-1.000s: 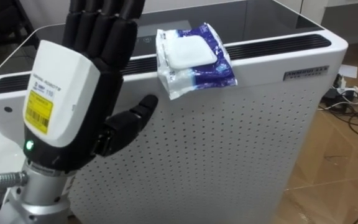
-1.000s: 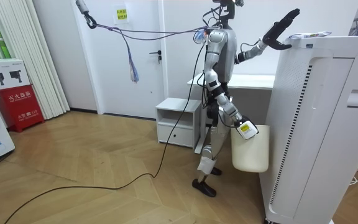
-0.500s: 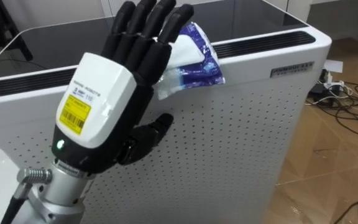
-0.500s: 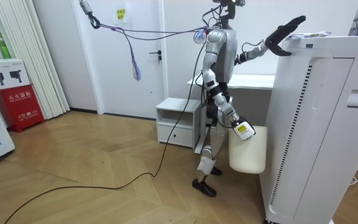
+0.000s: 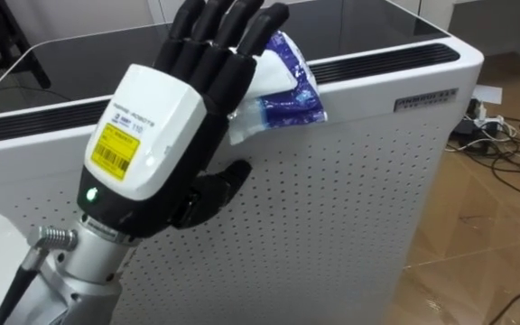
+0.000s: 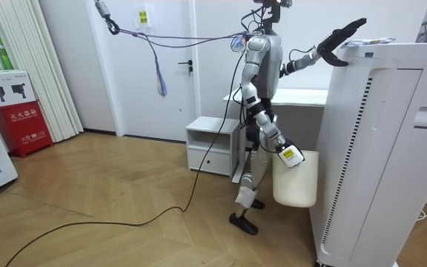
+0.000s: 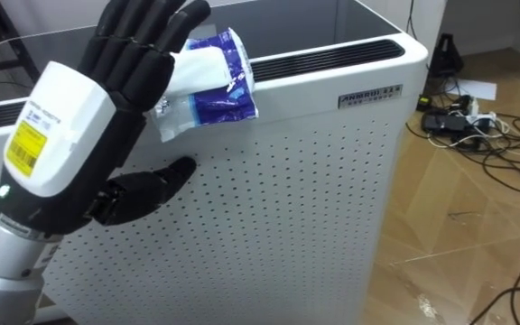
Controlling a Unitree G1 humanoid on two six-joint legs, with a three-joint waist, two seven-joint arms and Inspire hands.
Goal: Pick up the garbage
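A tall white perforated cabinet (image 5: 350, 208) is seen on a wooden floor. The garbage, a blue-and-white packet (image 5: 292, 90), is laid overhanging its top front edge, probably easy to draw off. The left hand (image 5: 152, 135) is held up at the packet's eight o'clock, fingers straight and close together, holding nothing. The packet's left part is hidden behind them, so contact cannot be judged. At the torso's five o'clock the right hand (image 6: 290, 154) is holding a white bin (image 6: 299, 185).
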